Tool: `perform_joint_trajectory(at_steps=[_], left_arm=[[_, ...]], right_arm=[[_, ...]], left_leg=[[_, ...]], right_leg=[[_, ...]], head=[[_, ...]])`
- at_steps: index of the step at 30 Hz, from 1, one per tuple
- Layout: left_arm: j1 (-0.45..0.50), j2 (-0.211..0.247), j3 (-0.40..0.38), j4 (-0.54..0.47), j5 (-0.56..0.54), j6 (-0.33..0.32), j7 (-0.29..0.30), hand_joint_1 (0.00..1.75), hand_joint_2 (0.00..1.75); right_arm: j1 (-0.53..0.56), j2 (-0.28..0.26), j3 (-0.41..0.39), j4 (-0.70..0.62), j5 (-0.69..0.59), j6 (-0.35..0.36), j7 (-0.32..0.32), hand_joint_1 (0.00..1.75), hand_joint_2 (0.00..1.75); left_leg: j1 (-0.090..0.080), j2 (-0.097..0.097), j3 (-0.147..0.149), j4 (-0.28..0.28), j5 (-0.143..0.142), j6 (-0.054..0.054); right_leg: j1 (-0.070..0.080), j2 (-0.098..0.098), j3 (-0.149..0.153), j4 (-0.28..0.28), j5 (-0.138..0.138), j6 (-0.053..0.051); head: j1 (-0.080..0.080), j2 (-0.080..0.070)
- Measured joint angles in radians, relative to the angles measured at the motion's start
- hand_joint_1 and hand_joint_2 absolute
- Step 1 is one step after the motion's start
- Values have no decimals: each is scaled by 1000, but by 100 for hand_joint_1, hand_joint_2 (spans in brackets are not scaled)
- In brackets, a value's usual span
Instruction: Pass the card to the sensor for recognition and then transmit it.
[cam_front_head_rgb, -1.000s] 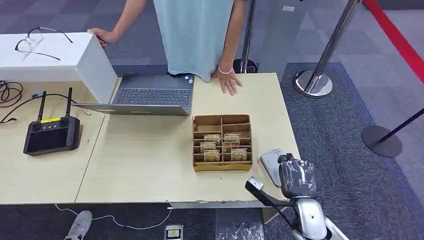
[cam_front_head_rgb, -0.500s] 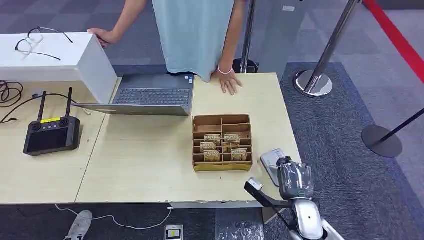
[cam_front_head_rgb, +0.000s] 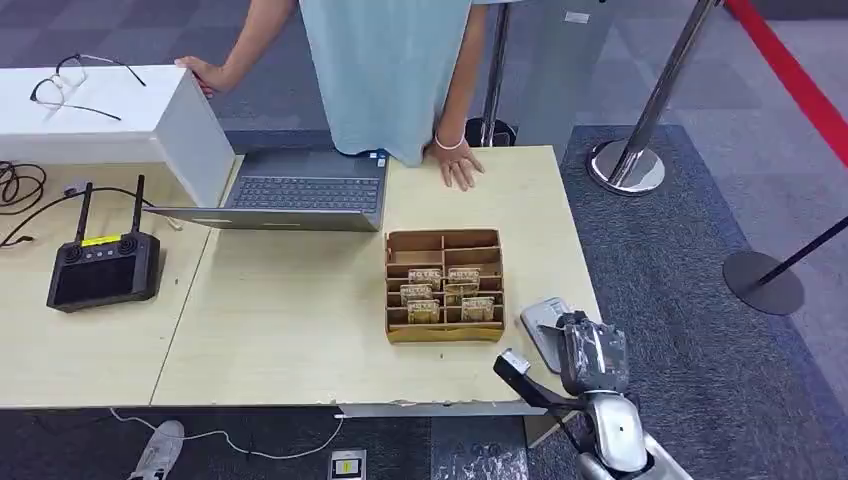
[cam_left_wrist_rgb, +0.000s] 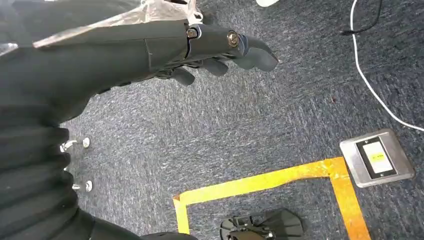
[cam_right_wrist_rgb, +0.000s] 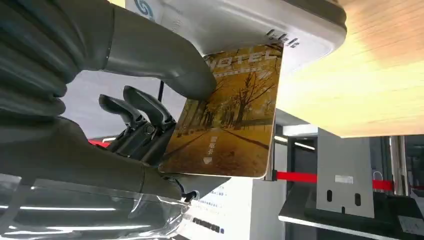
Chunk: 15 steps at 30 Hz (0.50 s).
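A: Where the tabletop (cam_front_head_rgb: 300, 330) ends at its front right corner, what is the right robot hand (cam_front_head_rgb: 590, 355) doing?

B: It grasps a card (cam_right_wrist_rgb: 227, 115), thumb (cam_right_wrist_rgb: 165, 60) pressed on the printed face and the darker fingers (cam_right_wrist_rgb: 140, 112) behind it. The card shows an autumn avenue of trees with the word HOTEL along one edge.

A: And the card against the sensor?

B: One edge of the card lies right at the white card reader (cam_front_head_rgb: 545, 325), which sits on the tabletop's front right corner. In the right wrist view the reader (cam_right_wrist_rgb: 240, 22) runs just past the card's HOTEL edge; I cannot tell whether they touch.

A: The left robot hand?

B: The left robot hand (cam_left_wrist_rgb: 210, 47) hangs over grey carpet (cam_left_wrist_rgb: 250, 130), fingers loosely spread, holding nothing. Yellow tape (cam_left_wrist_rgb: 260, 185) marks a corner on the floor below, with a metal floor socket (cam_left_wrist_rgb: 377, 157) beside it.

A: What else is on the tabletop?

B: A brown cardboard box (cam_front_head_rgb: 445, 285) with compartments, several more cards standing in its nearer rows, just left of the reader. Farther back, an open laptop (cam_front_head_rgb: 300, 190); at the left, a black controller (cam_front_head_rgb: 100, 270) with two antennas. A person in a pale shirt stands at the far side, one hand (cam_front_head_rgb: 458, 165) resting on the tabletop.
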Motion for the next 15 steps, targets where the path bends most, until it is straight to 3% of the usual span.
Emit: perform_joint_trajectory(at_steps=[15], left_arm=[[0,0,0,0,-1,0,0,0,175]], right_arm=[[-13,13,0,46,-45,-22,-13,175,175]], left_leg=[[0,0,1,0,0,0]], right_leg=[[0,0,1,0,0,0]], head=[[0,0]])
